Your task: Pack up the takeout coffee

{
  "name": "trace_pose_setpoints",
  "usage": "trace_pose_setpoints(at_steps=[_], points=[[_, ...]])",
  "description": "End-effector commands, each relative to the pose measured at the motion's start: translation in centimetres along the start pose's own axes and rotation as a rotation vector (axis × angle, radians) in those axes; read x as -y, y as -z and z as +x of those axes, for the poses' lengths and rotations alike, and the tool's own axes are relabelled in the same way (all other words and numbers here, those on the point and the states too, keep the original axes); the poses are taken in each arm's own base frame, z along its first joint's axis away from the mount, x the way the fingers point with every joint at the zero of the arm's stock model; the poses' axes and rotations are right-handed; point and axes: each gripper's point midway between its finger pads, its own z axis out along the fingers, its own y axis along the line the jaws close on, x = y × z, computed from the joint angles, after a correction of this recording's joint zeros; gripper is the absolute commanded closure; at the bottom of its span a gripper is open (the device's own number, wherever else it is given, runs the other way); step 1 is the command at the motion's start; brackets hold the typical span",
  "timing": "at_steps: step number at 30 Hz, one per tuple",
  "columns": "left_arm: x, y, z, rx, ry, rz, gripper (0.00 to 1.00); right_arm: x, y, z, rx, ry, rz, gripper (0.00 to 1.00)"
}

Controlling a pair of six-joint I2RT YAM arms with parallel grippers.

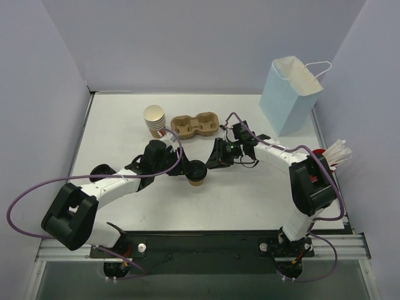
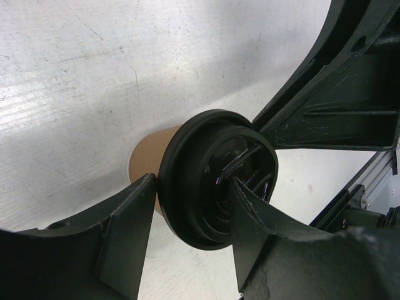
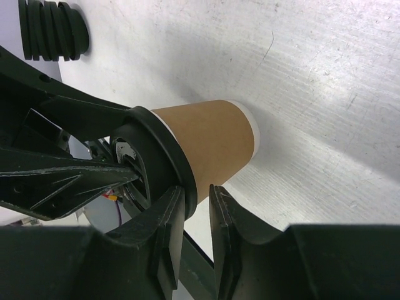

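Observation:
One takeout coffee cup (image 1: pixel 196 173), tan with a black lid, is at the table's middle between both grippers. My left gripper (image 1: pixel 189 170) reaches in from the left. In the left wrist view the left gripper (image 2: pixel 192 182) is shut on the cup (image 2: pixel 147 156) at its lid (image 2: pixel 206 181), one finger on the lid's rim and the other across its top. My right gripper (image 3: pixel 197 189) comes from the right, its jaws narrowly open and straddling the lid's rim (image 3: pixel 164 150), with a sliver of table showing between rim and outer finger. The brown two-hollow tray (image 1: pixel 195 125) lies behind, both hollows bare.
A stack of lidless tan cups (image 1: pixel 154 120) stands left of the tray. A light blue paper bag (image 1: pixel 289 94) stands open at the back right. A red cup of white straws (image 1: pixel 331 156) is at the right edge. A black ribbed stack (image 3: pixel 53 28) lies nearby.

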Motion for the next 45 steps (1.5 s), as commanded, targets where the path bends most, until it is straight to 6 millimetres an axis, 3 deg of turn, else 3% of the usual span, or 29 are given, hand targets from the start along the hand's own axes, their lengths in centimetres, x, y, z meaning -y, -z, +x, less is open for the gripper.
trace_pose_setpoints(at_steps=[1, 6, 10, 13, 19, 20, 23, 27, 31, 33, 34, 36, 37, 39, 40, 41, 43, 45], points=[[-4.9, -0.2, 5.1, -0.14, 0.007, -0.163, 0.43, 4.0, -1.0, 2.1, -0.011, -0.056, 0.131, 0.78], [-6.0, -0.4, 5.6, -0.144, 0.014, -0.211, 0.43, 8.0, -1.5, 5.0, -0.037, -0.114, 0.258, 0.79], [-6.8, -0.4, 6.2, -0.151, 0.019, -0.238, 0.43, 9.1, -1.8, 6.2, -0.049, -0.122, 0.281, 0.79], [-6.5, -0.5, 6.1, -0.152, 0.021, -0.229, 0.43, 7.9, -1.5, 5.3, -0.032, -0.099, 0.245, 0.78], [-3.9, -0.3, 3.9, -0.144, 0.016, -0.173, 0.43, 2.7, 0.8, 1.1, 0.055, -0.033, 0.154, 0.73], [-2.4, -0.4, 2.1, -0.117, 0.003, -0.142, 0.42, 1.5, 1.7, 0.1, 0.076, -0.019, 0.142, 0.72], [-0.6, 0.2, 0.1, -0.1, -0.02, -0.124, 0.39, -0.1, 3.3, -1.3, 0.117, 0.01, 0.144, 0.66], [2.5, 1.4, -4.6, -0.027, -0.059, -0.098, 0.31, -0.8, 4.9, -2.0, 0.148, 0.037, 0.156, 0.59], [3.0, 2.4, -6.9, 0.007, -0.092, -0.132, 0.18, -0.9, 6.0, -2.0, 0.17, 0.053, 0.197, 0.51], [2.5, 3.3, -7.7, 0.015, -0.094, -0.161, 0.15, -0.8, 6.6, -2.1, 0.195, 0.075, 0.251, 0.47], [2.1, 3.8, -8.6, 0.042, -0.108, -0.191, 0.13, -1.7, 6.7, -2.0, 0.201, 0.125, 0.267, 0.45], [0.5, 5.7, -9.6, 0.069, -0.096, -0.263, 0.05, -1.7, 7.4, -2.1, 0.231, 0.161, 0.352, 0.34], [-0.3, 6.7, -10.3, 0.096, -0.108, -0.307, 0.03, -2.7, 7.6, -2.5, 0.251, 0.187, 0.357, 0.3], [-2.1, 9.4, -11.1, 0.14, -0.101, -0.395, 0.03, -3.8, 7.1, -1.9, 0.239, 0.243, 0.388, 0.22], [-3.5, 10.8, -11.6, 0.178, -0.1, -0.476, 0.03, -3.9, 7.1, -2.7, 0.267, 0.26, 0.43, 0.21], [-4.2, 12.7, -11.3, 0.194, -0.094, -0.524, 0.03, -4.5, 6.6, -2.0, 0.247, 0.297, 0.445, 0.18], [-5.5, 15.0, -11.6, 0.252, -0.092, -0.613, 0.03, -4.4, 5.6, -2.0, 0.228, 0.319, 0.489, 0.16], [-6.1, 17.0, -11.1, 0.29, -0.105, -0.64, 0.03, -5.5, 5.0, -2.2, 0.223, 0.355, 0.497, 0.16]])
